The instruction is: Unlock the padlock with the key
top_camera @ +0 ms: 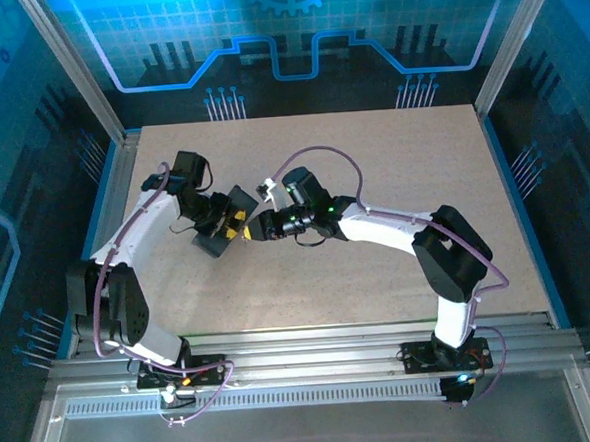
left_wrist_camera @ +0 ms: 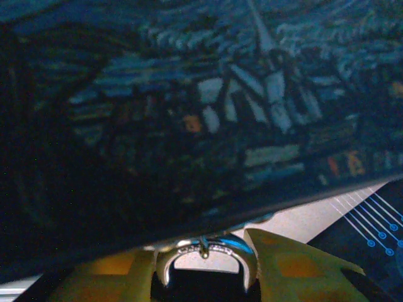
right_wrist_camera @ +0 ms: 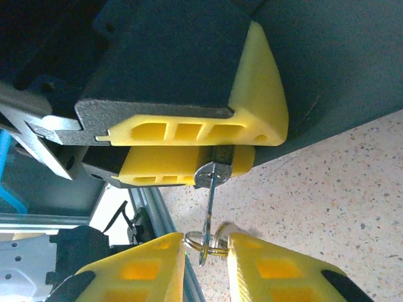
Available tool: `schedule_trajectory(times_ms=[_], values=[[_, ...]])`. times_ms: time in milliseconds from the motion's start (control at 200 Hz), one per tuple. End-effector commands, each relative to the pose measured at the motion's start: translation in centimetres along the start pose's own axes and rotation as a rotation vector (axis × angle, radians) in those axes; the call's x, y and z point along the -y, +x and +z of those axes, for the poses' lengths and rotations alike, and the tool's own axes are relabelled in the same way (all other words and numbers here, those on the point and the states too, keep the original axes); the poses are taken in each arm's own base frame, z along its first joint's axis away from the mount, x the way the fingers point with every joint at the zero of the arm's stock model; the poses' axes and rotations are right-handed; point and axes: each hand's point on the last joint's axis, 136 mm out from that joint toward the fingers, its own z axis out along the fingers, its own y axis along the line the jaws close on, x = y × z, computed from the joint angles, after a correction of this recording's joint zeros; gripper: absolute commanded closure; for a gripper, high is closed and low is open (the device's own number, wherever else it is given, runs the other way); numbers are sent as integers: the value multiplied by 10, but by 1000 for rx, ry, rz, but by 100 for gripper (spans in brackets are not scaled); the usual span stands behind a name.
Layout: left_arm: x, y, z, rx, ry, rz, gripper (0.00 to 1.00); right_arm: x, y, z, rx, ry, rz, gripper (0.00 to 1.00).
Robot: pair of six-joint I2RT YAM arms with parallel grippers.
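The right claw [right_wrist_camera: 206,251] is part open around the ringed head of the key [right_wrist_camera: 210,204], whose thin blade runs straight up and meets the silvery end of the padlock [right_wrist_camera: 211,174]. That padlock sits pinched between the yellow fingers [right_wrist_camera: 189,132] of the left claw [right_wrist_camera: 242,146], which is clenched on it. Its shackle loop points at the dark painted box [left_wrist_camera: 189,113] just beyond, with the speckled bench [right_wrist_camera: 327,189] behind.

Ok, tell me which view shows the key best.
Right wrist: the key runs thin and sharp from the left fingers down to the right fingers. From the top external it is too small to tell; the left wrist faces the padlock's shackle.
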Motion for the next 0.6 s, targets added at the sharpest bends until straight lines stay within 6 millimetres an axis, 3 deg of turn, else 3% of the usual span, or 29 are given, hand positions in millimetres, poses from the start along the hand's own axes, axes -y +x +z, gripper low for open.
schedule_trajectory(times_ms=[0,330,595], values=[[13,0,-17,24,47,22,100,-4,2,7,-5,-12,4,77],[14,3,-21,26,52,19,100,2,3,18,-1,-17,38,81],[12,5,-22,27,45,19,100,-2,-6,18,48,-41,53,97]])
